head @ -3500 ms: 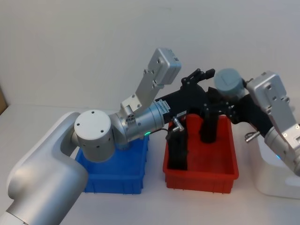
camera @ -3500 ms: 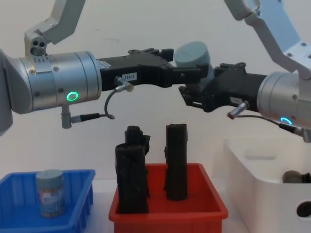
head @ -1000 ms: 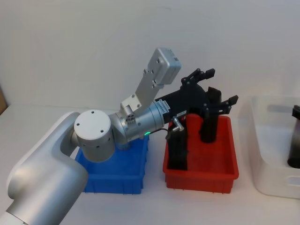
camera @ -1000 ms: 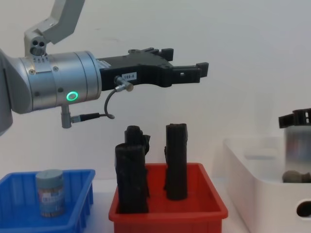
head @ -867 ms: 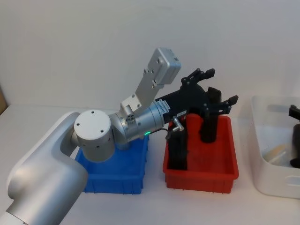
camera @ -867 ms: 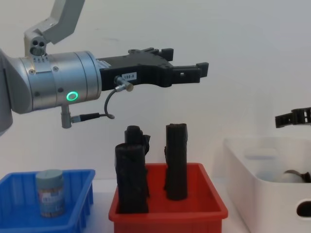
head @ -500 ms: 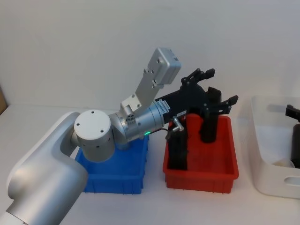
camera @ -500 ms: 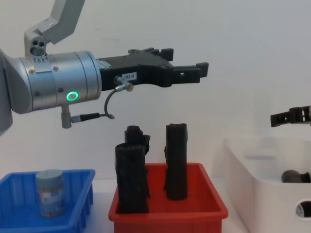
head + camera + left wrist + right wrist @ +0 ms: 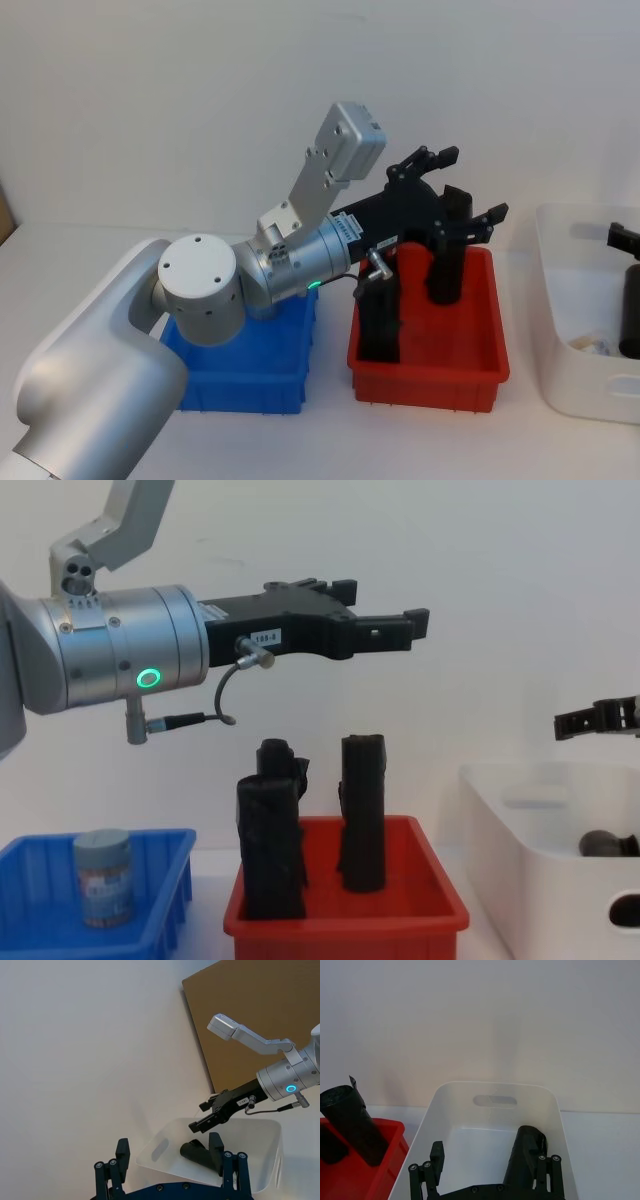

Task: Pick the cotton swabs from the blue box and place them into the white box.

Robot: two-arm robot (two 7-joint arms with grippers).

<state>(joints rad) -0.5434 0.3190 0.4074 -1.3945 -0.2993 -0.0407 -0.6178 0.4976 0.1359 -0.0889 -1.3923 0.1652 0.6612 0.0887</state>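
One cotton swabs jar [image 9: 103, 877], clear with a grey-blue lid, stands upright in the blue box [image 9: 170, 880] [image 9: 250, 385] at the left. My left gripper [image 9: 400, 630] [image 9: 455, 190] [image 9: 169, 1152] hangs open and empty high over the red bin. Above the white box [image 9: 560, 300] [image 9: 510, 830] [image 9: 430, 1120] [image 9: 265, 1130] my right gripper [image 9: 600, 720] [image 9: 625, 240] [image 9: 487, 1157] is open and holds nothing. A small pale jar-like thing [image 9: 597, 343] lies on the white box's floor.
The red bin [image 9: 430, 375] [image 9: 350, 920] sits between the two boxes with three tall black cylinders [image 9: 362, 810] [image 9: 270, 845] standing in it. Another black cylinder [image 9: 525, 1152] [image 9: 195, 1152] lies inside the white box. A brown board [image 9: 250, 1025] stands beyond it.
My right gripper carried a jar from beside the left gripper to the white box, opened and dropped it there, then rose slightly. The left arm has stayed still and open.
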